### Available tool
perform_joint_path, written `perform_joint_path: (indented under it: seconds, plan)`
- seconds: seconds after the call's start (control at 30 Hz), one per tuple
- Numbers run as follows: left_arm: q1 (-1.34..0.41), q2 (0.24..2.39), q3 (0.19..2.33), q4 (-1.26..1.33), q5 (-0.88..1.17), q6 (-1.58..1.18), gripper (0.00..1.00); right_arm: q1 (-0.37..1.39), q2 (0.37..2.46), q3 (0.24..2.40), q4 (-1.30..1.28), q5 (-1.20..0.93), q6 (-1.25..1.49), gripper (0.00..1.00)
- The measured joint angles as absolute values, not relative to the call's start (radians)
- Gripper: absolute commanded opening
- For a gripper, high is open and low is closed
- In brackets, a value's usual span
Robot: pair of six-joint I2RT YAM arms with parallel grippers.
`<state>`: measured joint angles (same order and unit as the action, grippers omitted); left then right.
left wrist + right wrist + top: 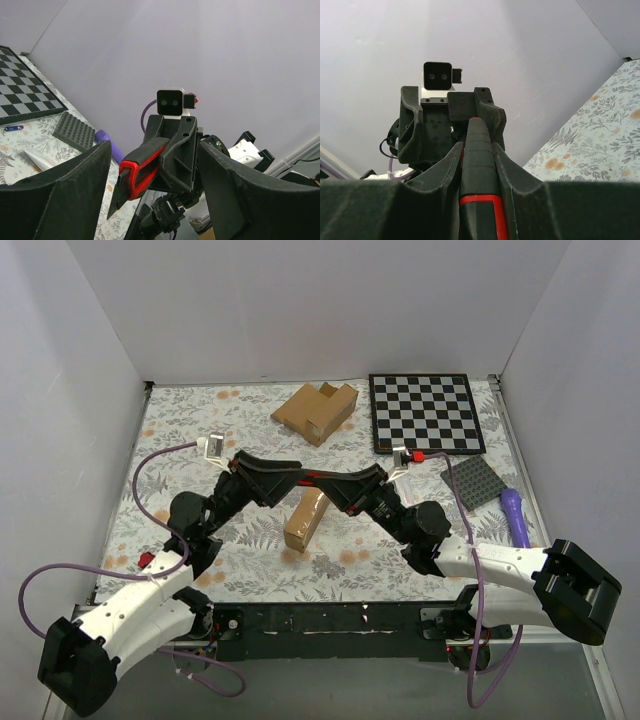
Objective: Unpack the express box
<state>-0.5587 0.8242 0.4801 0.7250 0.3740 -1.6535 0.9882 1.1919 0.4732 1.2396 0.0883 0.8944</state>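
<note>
Top external, first look: located the express box [305, 520] lying flat on the floral table [180, 430] near the centre, directly under the spot where the two arms meet nose to nose. Saw no lifted flap and no cut along the top; cannot resolve the tape at this size. Checked right wrist: found the right gripper [478, 150] clamped hard on the black handle of a red-and-black cutter [479, 220], with no gap at either finger. Checked left wrist: found the left gripper [152, 150] spread wide and gripping nothing, facing the right gripper, with the cutter's free end pointing in between the spread fingers; cannot tell whether it touches either pad. Cannot tell whether a blade is out. Noted the bystanders, all well apart from the box: a notched cardboard box [315, 410] at the back, a checkerboard [425, 412] back right, a grey studded plate [472, 483] and a purple object [515, 515] at the right. Judged progress as early: tool in hand and apparently mid-handover or re-grip above the carton, carton itself apparently untouched. Left to do, by this reading: settle the grip, slit the seam, fold the flaps back, lift out any contents.
</note>
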Motion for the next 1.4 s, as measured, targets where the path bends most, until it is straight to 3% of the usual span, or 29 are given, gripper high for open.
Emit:
perform_joint_path:
  seconds: [0.2,0.53,0.63,0.77,0.9,1.0,1.13,1.2,1.3,1.4]
  plan:
    - [-0.574,0.824,0.440,0.767,0.375,-1.669,0.45,0.986,1.193,0.473,1.251,0.076,0.907,0.01]
    - [-0.588,0.798,0.401,0.778,0.361,-1.676,0.42,0.982,1.230,0.477,1.285,0.063,0.944,0.01]
    - [-0.591,0.790,0.401,0.771,0.353,-1.672,0.38,0.982,1.232,0.480,1.287,0.056,0.946,0.01]
    - [-0.591,0.789,0.401,0.765,0.345,-1.668,0.24,0.982,1.231,0.481,1.292,0.052,0.948,0.01]
    - [-0.591,0.790,0.401,0.764,0.335,-1.665,0.21,0.982,1.228,0.484,1.293,0.041,0.947,0.01]
    - [-0.592,0.791,0.401,0.768,0.335,-1.666,0.22,0.981,1.225,0.485,1.290,0.031,0.947,0.01]
    - [-0.592,0.795,0.402,0.775,0.332,-1.665,0.48,0.976,1.224,0.489,1.282,0.015,0.944,0.01]
    - [-0.592,0.799,0.406,0.775,0.326,-1.662,0.50,0.976,1.224,0.489,1.266,-0.004,0.943,0.01]
    - [-0.592,0.806,0.409,0.781,0.322,-1.665,0.39,0.977,1.224,0.489,1.250,-0.016,0.943,0.01]
    - [-0.592,0.815,0.409,0.786,0.322,-1.672,0.17,0.977,1.224,0.489,1.245,-0.023,0.943,0.01]
